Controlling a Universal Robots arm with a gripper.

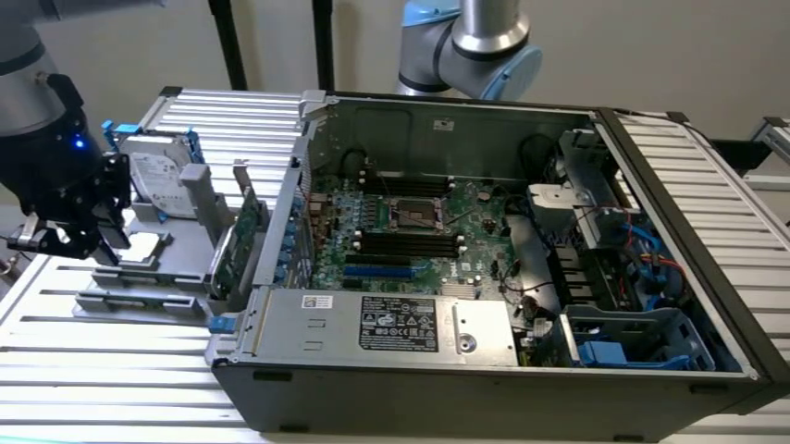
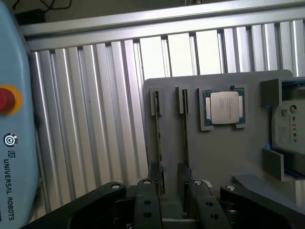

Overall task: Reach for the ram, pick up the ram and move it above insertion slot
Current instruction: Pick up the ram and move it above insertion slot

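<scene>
The ram (image 2: 157, 143) is a thin stick seen edge-on, resting between end blocks in the grey holder (image 2: 214, 157). A second thin strip (image 2: 185, 138) lies parallel beside it. My gripper (image 2: 174, 206) hovers over the near ends of both strips, open, with nothing between its black fingers (image 2: 147, 207). In the exterior view the gripper (image 1: 68, 242) hangs over the holder (image 1: 136, 301) at the exterior view's left, outside the computer case. The black memory insertion slots (image 1: 401, 242) lie on the motherboard, beside the processor socket (image 1: 412, 213).
The holder also carries a processor chip (image 2: 223, 107) and a hard drive (image 1: 154, 180). A broad green card (image 1: 232, 245) stands on edge between holder and open case (image 1: 494, 361). A teach pendant (image 2: 14, 119) lies on the slatted table. A second arm (image 1: 475, 42) stands behind the case.
</scene>
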